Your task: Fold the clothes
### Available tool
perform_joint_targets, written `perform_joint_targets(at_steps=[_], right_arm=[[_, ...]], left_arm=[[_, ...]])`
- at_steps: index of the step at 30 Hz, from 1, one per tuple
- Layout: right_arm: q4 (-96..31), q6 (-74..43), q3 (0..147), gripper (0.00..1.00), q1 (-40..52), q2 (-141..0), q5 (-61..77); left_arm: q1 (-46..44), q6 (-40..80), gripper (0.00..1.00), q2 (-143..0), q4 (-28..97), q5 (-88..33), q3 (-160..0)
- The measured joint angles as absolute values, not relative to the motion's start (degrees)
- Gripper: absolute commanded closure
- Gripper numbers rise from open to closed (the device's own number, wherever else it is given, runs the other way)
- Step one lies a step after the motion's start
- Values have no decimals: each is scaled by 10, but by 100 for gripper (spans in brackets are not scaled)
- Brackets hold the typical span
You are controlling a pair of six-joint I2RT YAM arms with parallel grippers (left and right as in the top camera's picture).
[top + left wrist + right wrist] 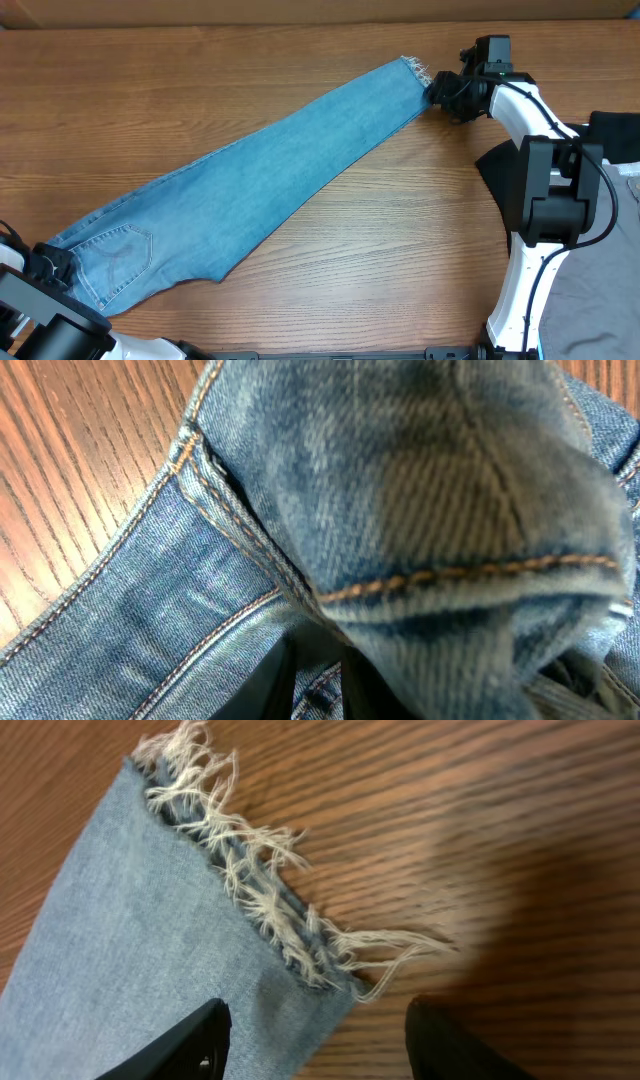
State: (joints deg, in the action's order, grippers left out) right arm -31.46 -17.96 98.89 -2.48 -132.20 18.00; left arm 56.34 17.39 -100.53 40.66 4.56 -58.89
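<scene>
Jeans [250,190] look soft, heavyish, floppy; grab hem [250,890] and waist [85,265]; right claw [315,1032] gapes astride hem, empty; left claw [52,264] buried in denim, cannot tell.

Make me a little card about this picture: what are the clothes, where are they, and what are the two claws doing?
clothes: light-blue jeans, lying slanted on the wooden table
fuzzy end: frayed hem
other end: back pocket
right claw: open, around the hem's corner
left claw: at the waist; bunched denim hides its fingers
nearby: grey cloth, black cloth
</scene>
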Motion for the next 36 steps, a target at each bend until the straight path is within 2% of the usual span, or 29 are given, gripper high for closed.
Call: perform_joint_targets(at_steps=[5, 15, 21, 23, 24, 30, 36], right_arm=[[-314, -179, 989, 40, -22, -1323, 194], [-306, -180, 990, 47, -22, -1330, 211], [-283, -189, 992, 71, -22, -1342, 230], [-277, -193, 992, 92, -22, -1346, 239], [-278, -194, 992, 96, -22, -1347, 241], [-282, -201, 995, 96, -27, -1354, 263], [-292, -230, 1005, 96, -51, -1355, 302]], left_arm=[[563, 167, 79, -1005, 407, 38, -589], [563, 163, 80, -1005, 410, 19, -589], [563, 161, 80, -1005, 413, 17, -589], [563, 161, 80, -1005, 413, 17, -589], [563, 161, 80, -1005, 413, 17, -589], [563, 161, 79, -1005, 416, 17, -589], [563, 147, 64, -1005, 418, 7, -590]])
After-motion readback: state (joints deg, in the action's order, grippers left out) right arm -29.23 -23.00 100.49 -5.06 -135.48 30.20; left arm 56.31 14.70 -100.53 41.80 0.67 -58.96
